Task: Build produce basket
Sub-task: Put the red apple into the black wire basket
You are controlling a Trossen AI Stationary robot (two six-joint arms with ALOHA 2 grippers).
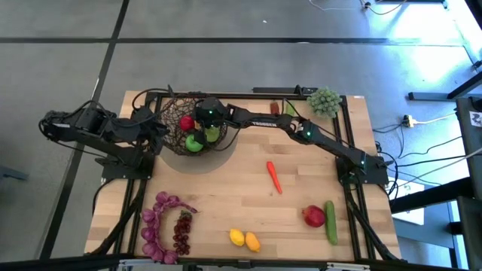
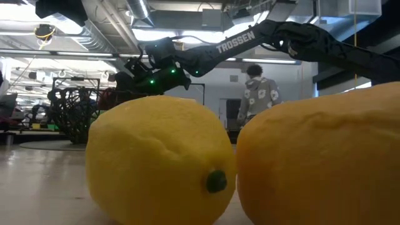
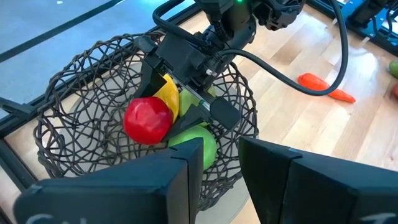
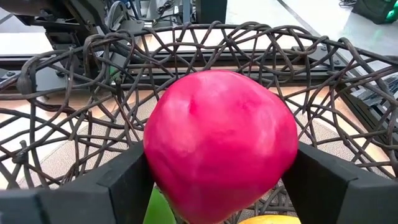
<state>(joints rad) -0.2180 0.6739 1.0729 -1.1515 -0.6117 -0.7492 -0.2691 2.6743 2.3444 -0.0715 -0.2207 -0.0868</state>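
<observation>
Right gripper (image 4: 217,186) part-open inside basket (image 4: 56,68), holding round red fruit over produce; left gripper (image 3: 214,180) part-open, empty, bracing the rim.

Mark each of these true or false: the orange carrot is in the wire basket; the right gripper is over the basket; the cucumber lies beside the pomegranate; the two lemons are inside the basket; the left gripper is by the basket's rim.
1. The orange carrot lies in the dark woven wire basket. False: it lies on the bare wooden table.
2. The right gripper is over the basket, a red round fruit between its fingers. True.
3. The green cucumber lies beside the red pomegranate. True.
4. The two yellow lemons are inside the basket. False: they sit at the table's near edge.
5. The left gripper is at the basket's rim. True.
</observation>
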